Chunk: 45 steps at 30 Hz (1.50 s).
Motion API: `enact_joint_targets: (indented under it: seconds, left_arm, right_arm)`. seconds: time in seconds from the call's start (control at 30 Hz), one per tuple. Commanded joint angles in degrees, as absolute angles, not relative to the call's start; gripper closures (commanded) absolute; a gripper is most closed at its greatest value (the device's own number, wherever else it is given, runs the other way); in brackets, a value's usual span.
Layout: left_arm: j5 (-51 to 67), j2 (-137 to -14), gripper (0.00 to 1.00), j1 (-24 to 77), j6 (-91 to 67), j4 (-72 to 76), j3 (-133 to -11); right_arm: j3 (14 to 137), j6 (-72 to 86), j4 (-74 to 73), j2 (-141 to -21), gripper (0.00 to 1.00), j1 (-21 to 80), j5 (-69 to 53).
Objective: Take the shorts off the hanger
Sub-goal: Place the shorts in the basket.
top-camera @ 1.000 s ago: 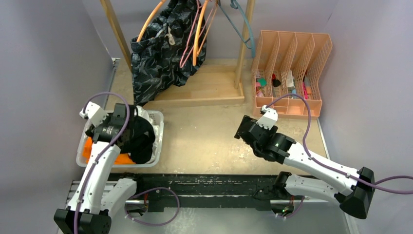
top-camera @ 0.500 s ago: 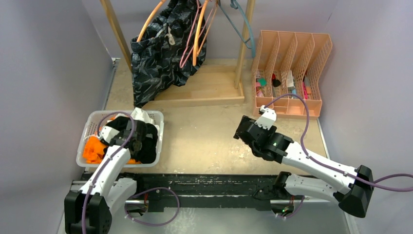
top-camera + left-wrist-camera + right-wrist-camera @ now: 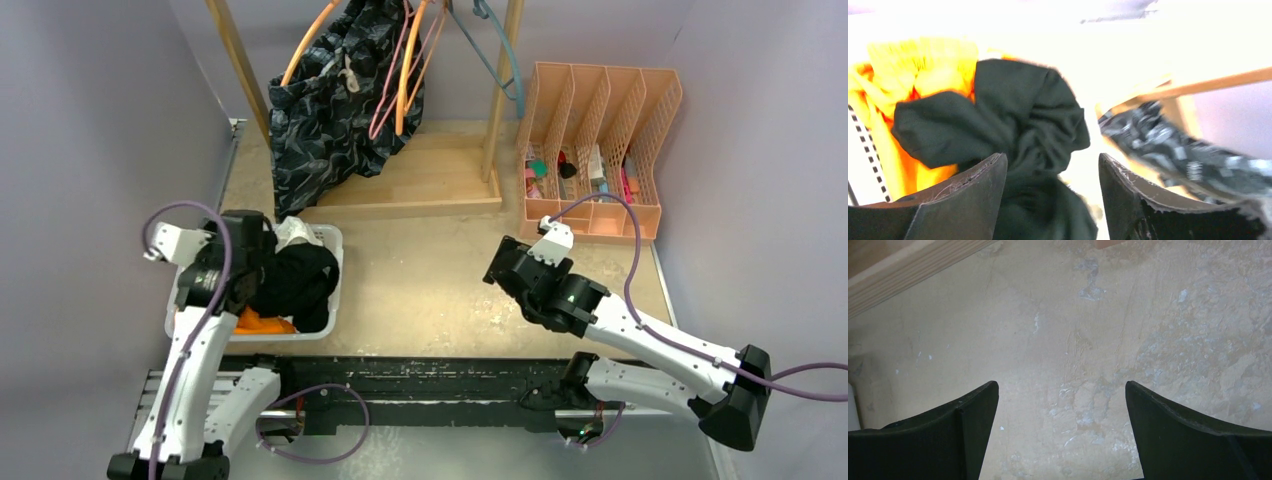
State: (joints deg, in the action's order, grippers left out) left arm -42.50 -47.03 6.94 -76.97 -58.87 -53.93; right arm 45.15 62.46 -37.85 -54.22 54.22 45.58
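Left tool hanging spread over basket, lower left; black shorts lying loose inside, so drop looks done; camo shorts hanging on rack, top centre, probably next; right tool idling spread over bare counter.

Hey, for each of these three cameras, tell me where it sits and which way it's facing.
Top external: above and behind the arms, looking down at the table, rack and basket; both arms show.
Left wrist: on the left arm, facing down at black shorts on orange shorts; the open left end effector shows.
Right wrist: facing down at the table; the open right end effector shows.
Shared: top and left wrist both see the camo shorts.
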Motion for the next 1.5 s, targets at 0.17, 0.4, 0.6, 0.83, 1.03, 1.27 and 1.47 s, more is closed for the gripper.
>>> enact_joint_targets:
  seconds: [0.17, 0.4, 0.6, 0.83, 1.03, 1.27, 1.47]
  left_arm:
    - [-52.36, -42.24, 0.29, 7.15, -74.35, -66.33, -62.97]
    - [-33.40, -41.73, 0.33, 7.12, -56.88, -46.44, -57.50]
    - [-7.04, -51.68, 0.35, 7.21, -68.08, -33.54, -37.59]
    - [-10.83, -47.64, 0.36, 8.26, -75.77, -32.68, -23.04]
    - [-25.34, -42.15, 0.34, 8.16, -68.23, -44.58, -40.44]
    - [-42.41, -40.96, 0.31, 8.19, -59.57, -53.62, -57.69]
    - [-45.64, -44.19, 0.29, 8.17, -57.41, -53.43, -53.76]
  right_arm:
    - [46.73, 61.78, -37.56, -55.31, 0.03, 54.09, 48.34]
    - [47.01, 60.89, -36.85, -56.32, 0.03, 54.14, 48.15]
    - [48.16, 59.59, -34.46, -58.62, 0.03, 54.14, 47.48]
    - [49.22, 60.58, -36.68, -61.48, 0.02, 54.13, 47.69]
    - [48.39, 59.85, -35.55, -61.26, 0.02, 54.14, 47.88]
    - [49.14, 59.15, -34.41, -61.68, 0.02, 54.14, 47.83]
    - [48.90, 59.07, -34.64, -61.97, 0.02, 54.14, 47.12]
